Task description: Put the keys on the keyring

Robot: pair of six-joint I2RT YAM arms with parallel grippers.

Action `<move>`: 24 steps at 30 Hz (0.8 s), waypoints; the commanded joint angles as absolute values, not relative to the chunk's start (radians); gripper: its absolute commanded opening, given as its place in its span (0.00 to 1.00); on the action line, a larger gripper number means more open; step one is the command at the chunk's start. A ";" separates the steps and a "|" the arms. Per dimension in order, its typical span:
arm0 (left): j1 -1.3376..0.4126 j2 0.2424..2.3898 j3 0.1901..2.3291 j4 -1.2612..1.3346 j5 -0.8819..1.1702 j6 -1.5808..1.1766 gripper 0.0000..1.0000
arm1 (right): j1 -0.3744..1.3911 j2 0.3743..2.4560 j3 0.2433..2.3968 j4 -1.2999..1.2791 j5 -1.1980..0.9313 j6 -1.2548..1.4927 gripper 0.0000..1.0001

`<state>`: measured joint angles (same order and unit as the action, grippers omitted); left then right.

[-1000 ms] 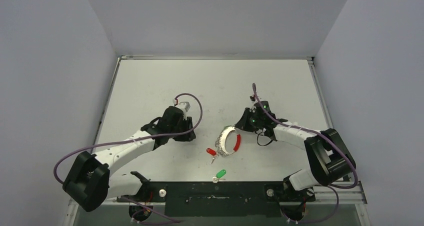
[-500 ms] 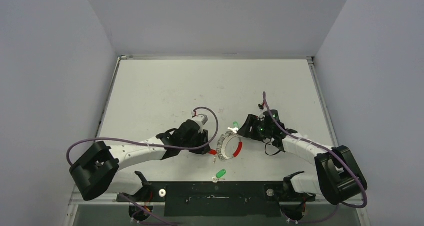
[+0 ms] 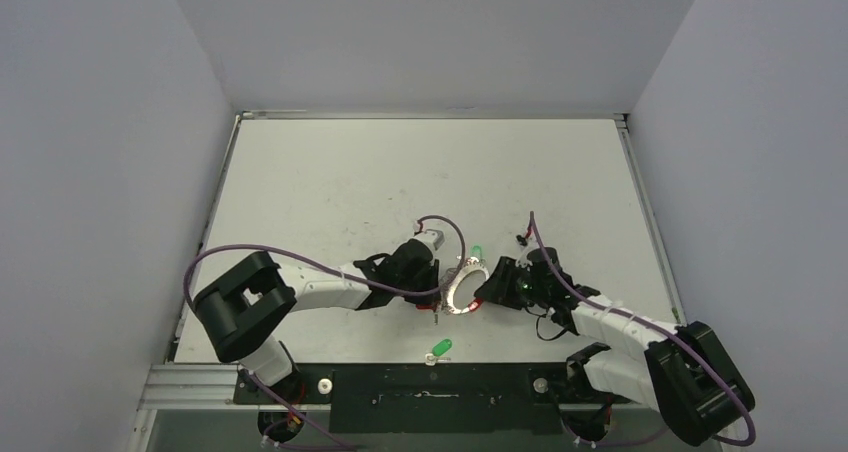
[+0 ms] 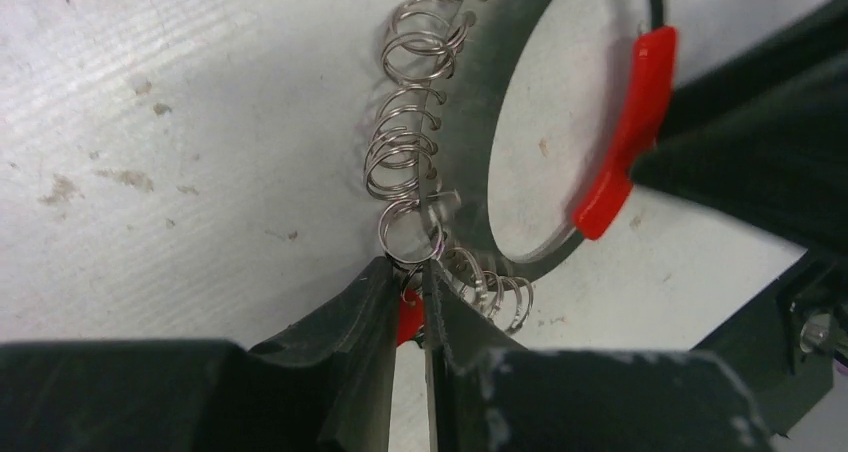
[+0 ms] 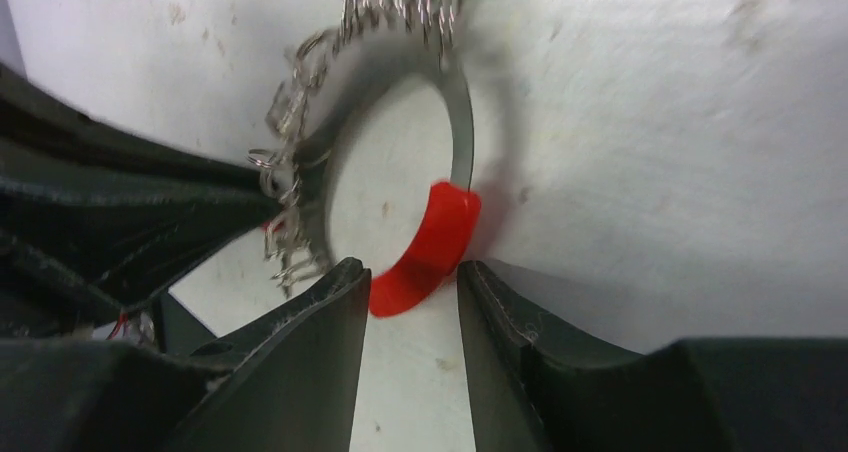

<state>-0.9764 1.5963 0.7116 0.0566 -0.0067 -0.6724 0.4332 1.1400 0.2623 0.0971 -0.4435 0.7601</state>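
Observation:
The keyring (image 3: 456, 294) lies near the table's front between both grippers, and several small wire rings hang along its silvery band (image 4: 470, 122). My left gripper (image 3: 436, 292) (image 4: 405, 268) is at its left side, shut on a small red-headed key (image 4: 407, 320) right against those wire rings. My right gripper (image 3: 487, 290) (image 5: 410, 272) is at its right side, with both fingertips against the end of the red sleeve (image 5: 432, 234). One green-headed key (image 3: 475, 252) lies just beyond the keyring. Another green-headed key (image 3: 441, 347) lies alone near the front edge.
A black mounting rail (image 3: 430, 397) runs along the near edge, just in front of the lone green key. Grey walls enclose the table on three sides. The left arm's purple cable (image 3: 300, 262) loops low over the table.
Both arms have moved in on the keyring. The left gripper picked the red-headed key up off the table and brought it to the wire rings. The right gripper shifted onto the red sleeve.

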 commanded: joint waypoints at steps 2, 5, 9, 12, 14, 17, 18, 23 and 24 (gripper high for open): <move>-0.968 1.680 0.803 -0.065 -0.095 -0.560 0.12 | 0.594 1.047 0.172 0.126 -0.350 0.931 0.38; -0.958 1.721 0.875 -0.121 -0.128 -0.483 0.08 | 0.646 1.034 0.140 0.211 -0.289 0.994 0.38; -0.947 1.732 0.966 -0.254 -0.231 -0.422 0.08 | 0.680 1.094 0.183 0.291 -0.263 0.977 0.38; -0.945 1.688 0.997 -0.346 -0.351 -0.399 0.18 | 0.686 1.125 0.251 0.267 -0.290 0.913 0.42; -0.945 1.637 0.984 -0.376 -0.437 -0.390 0.25 | 0.685 1.106 0.286 0.226 -0.289 0.868 0.47; -0.946 1.538 0.934 -0.381 -0.474 -0.380 0.35 | 0.678 1.052 0.374 0.075 -0.254 0.754 0.56; -0.946 1.507 0.913 -0.373 -0.459 -0.383 0.37 | 0.670 1.039 0.409 0.020 -0.242 0.707 0.57; -0.946 1.356 0.787 -0.243 -0.309 -0.470 0.43 | 0.532 1.082 0.551 -0.141 -0.295 0.529 0.60; -0.945 1.337 0.760 -0.203 -0.275 -0.497 0.43 | 0.499 1.115 0.574 -0.146 -0.327 0.509 0.60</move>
